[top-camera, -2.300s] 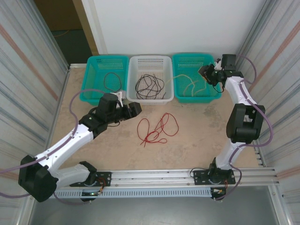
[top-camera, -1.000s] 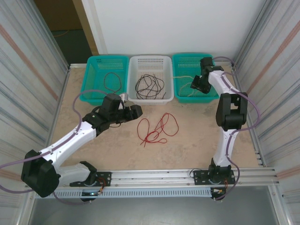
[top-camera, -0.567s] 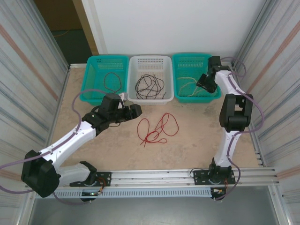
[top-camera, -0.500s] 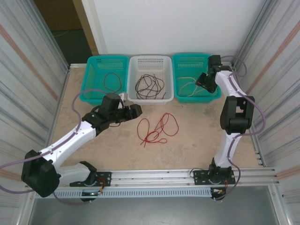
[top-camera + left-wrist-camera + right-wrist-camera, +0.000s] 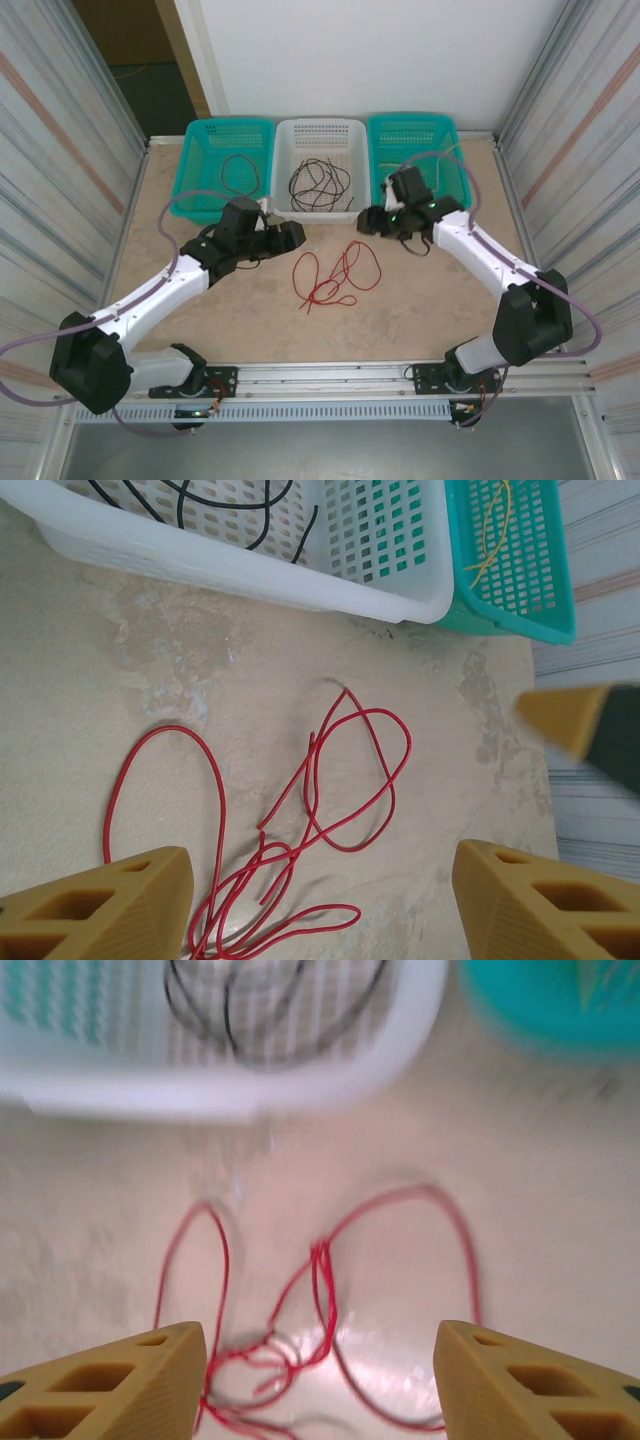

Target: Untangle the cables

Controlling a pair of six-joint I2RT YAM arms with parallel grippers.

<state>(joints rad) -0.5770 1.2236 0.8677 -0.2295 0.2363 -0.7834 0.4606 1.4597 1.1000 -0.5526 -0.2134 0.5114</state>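
Right gripper (image 5: pixel 364 222) swings from the one-o'clock teal basket (image 5: pixel 415 117) to the red cables (image 5: pixel 335 275), released and empty like the left gripper (image 5: pixel 291 235), poised for untangling

Lab test cell, foil-clad walls (image 5: pixel 60 150)

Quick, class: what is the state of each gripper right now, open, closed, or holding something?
Left gripper: open, holding nothing.
Right gripper: open, holding nothing.
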